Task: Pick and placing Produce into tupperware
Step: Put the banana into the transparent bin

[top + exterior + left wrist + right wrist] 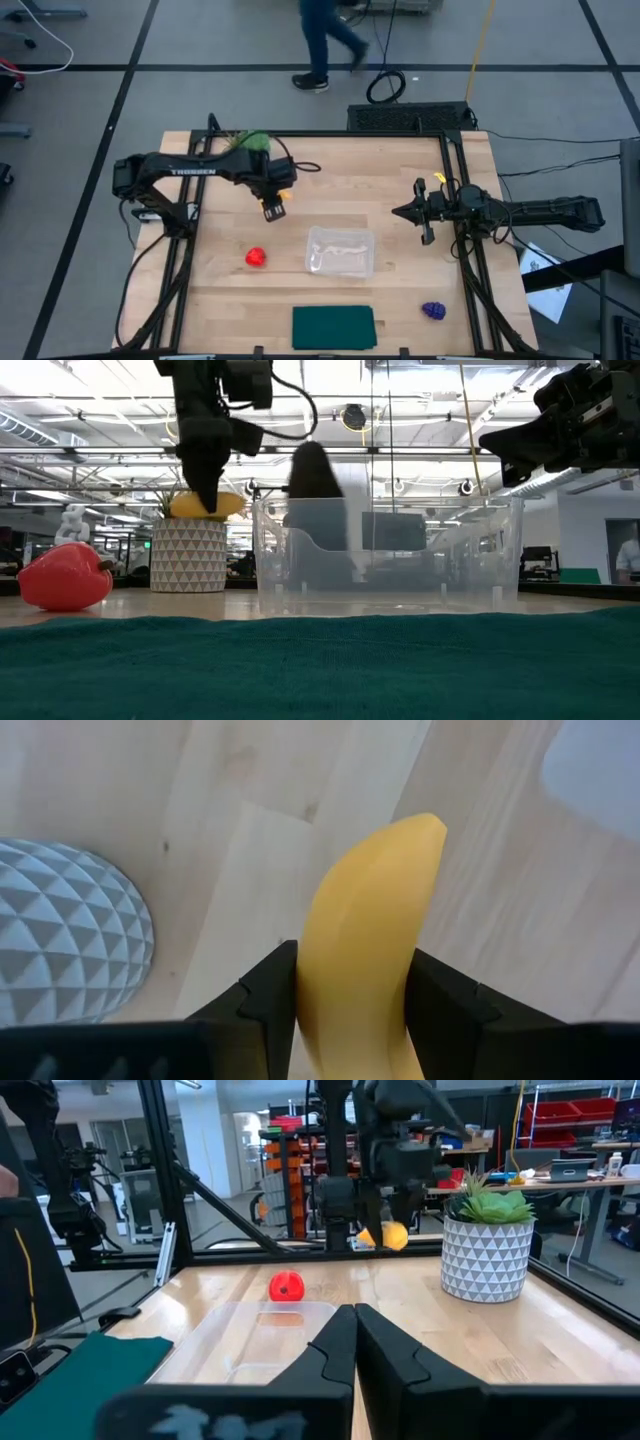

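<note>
Green mat (320,660) fills the low view's foreground, right at the lens; from above it lies at the near table edge, centre. Banana (365,950) is off the table, pinched betw. the left claw (272,207) fingers (265,995), which close on its sides; its tip pokes out past them. It hangs above bare wood, between the plant pot (188,555) and the tupperware (340,250). Tupperware sits about mid-table, just beyond the mat, w/ nothing inside that shows. Red fruit (256,257) lies on the wood just left of the tupperware, apart from it. Grape bunch (433,310) lies near the front right corner, beside the frame rail, well apart from the rest.

Table (330,180) is pale wood planks w/ a black metal frame round it. Beyond: grey floor w/ dark lines, cables, a large black textured slab behind the far edge, a person's legs walking past. Low view shows an open workshop w/ ceiling lights and racks.

Left arm reaches in from the left edge, elbow bent, wrist pointing down over the table's left-centre. Right arm stretches in from the right, level, raised off the table; right claw (352,1315) is closed w/ fingers pressed together, holding nothing, aimed toward the tupperware.

Count: 3 produce pcs (1 banana, 1 red fruit, 1 grape bunch), 1 tupperware, 1 mat, 1 potted plant, 2 arms.
</note>
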Tool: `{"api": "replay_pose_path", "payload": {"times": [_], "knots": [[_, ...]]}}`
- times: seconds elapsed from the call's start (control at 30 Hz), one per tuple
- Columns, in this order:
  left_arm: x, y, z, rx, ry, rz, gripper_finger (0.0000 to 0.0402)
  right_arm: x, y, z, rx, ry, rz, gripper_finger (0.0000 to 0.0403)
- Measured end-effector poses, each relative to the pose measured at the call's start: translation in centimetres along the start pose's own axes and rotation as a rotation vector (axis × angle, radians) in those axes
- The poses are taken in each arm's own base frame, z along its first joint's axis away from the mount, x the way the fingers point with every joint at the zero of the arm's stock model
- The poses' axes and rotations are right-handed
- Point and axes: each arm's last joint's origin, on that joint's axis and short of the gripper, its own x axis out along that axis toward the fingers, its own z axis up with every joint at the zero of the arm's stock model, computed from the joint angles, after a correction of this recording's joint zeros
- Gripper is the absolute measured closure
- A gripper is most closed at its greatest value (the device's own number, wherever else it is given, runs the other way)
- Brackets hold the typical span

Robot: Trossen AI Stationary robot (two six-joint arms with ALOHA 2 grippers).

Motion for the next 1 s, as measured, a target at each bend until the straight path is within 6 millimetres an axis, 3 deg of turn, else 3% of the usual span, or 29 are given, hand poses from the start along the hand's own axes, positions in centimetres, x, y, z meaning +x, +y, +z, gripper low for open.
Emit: {"api": "replay_pose_path", "payload": {"times": [0.6, 0.83, 1.0], "knots": [[-3.5, -1.5, 1.1, 0.119, -0.065, -0.019, 0.025, 0.0, 0.0, 0.0, 0.0, -0.001, 0.0, 0.0403], [-6.3, -2.0, 1.6, 0.133, -0.099, -0.025, 0.025, 0.0, 0.0, 0.0, 0.0, -0.001, 0.0, 0.0403], [-7.1, -2.5, 1.7, 0.155, -0.125, -0.029, 0.025, 0.0, 0.0, 0.0, 0.0, -0.001, 0.0, 0.0403]]}}
